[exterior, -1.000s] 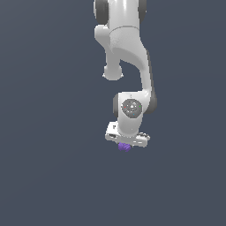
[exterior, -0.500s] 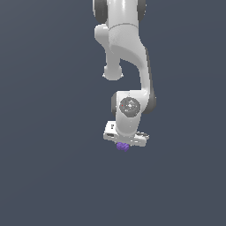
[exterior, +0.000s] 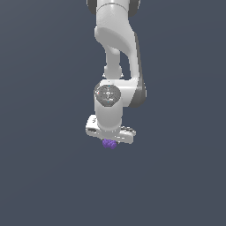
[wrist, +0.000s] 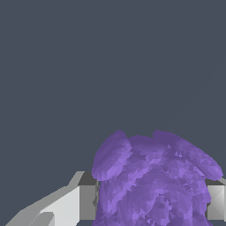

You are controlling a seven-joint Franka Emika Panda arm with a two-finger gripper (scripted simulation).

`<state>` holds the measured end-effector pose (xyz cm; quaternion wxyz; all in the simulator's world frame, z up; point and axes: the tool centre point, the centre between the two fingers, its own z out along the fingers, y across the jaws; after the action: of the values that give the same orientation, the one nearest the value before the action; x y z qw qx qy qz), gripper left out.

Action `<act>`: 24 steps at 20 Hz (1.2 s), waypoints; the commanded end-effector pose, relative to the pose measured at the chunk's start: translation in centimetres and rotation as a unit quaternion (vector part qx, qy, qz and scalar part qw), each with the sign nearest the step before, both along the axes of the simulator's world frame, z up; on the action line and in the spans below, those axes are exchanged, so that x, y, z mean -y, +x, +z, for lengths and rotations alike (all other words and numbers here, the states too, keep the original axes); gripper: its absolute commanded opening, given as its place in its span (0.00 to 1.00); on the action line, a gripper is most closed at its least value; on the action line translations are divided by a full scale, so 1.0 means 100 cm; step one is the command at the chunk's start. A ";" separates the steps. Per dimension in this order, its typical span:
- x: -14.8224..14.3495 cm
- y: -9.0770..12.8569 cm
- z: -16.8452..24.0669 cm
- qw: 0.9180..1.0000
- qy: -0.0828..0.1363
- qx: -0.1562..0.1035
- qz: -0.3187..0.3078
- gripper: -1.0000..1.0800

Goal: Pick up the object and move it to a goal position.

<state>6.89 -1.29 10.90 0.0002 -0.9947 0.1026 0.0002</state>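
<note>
From the exterior view I see my white Panda arm (exterior: pixel 117 48) coming down from the top of the frame over a flat, featureless slate-grey table (exterior: pixel 39 176), its round wrist joint (exterior: pixel 107 94) facing the camera and the tool (exterior: pixel 110 140) pointing downward beneath it. The purple object (exterior: pixel 109 144) shows as a small knobbly lump poking out just under the tool's white body, sitting directly below the flange and slightly toward the exterior view's left of the tool's lower edge; from this angle the fingers themselves are hidden behind the hand, and I cannot tell whether the lump touches the table or hangs above it, since no shadow or contact line shows. In the wrist view the object (wrist: pixel 154 181) fills the lower part of the picture, a bumpy violet mass of rounded lobes with a faceted surface, set against the same plain grey ground. A pale grey finger pad (wrist: pixel 86 201) presses against one flank of the lump and a second pad (wrist: pixel 215 201) sits against the opposite flank, with no gap visible on either side, so I read the tool as clenched around the object, gripping it across its width. The lump bulges out past both pads, well beyond the fingertips.
</note>
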 end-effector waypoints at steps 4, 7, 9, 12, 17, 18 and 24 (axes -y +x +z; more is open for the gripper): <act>0.048 0.009 0.045 1.000 0.000 0.000 0.000 0.00; 0.073 0.014 0.068 1.000 0.000 0.000 0.000 0.00; 0.089 0.018 0.083 1.000 0.000 0.000 0.000 0.00; 0.108 0.022 0.101 1.000 0.000 0.000 0.000 0.00; 0.129 0.028 0.120 1.000 0.000 0.000 0.000 0.00; 0.132 0.029 0.122 1.000 0.000 0.000 0.000 0.00; 0.141 0.032 0.130 1.000 0.000 0.000 0.000 0.00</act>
<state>10.00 -15.24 23.79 -0.0001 -0.9947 0.1029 -0.0002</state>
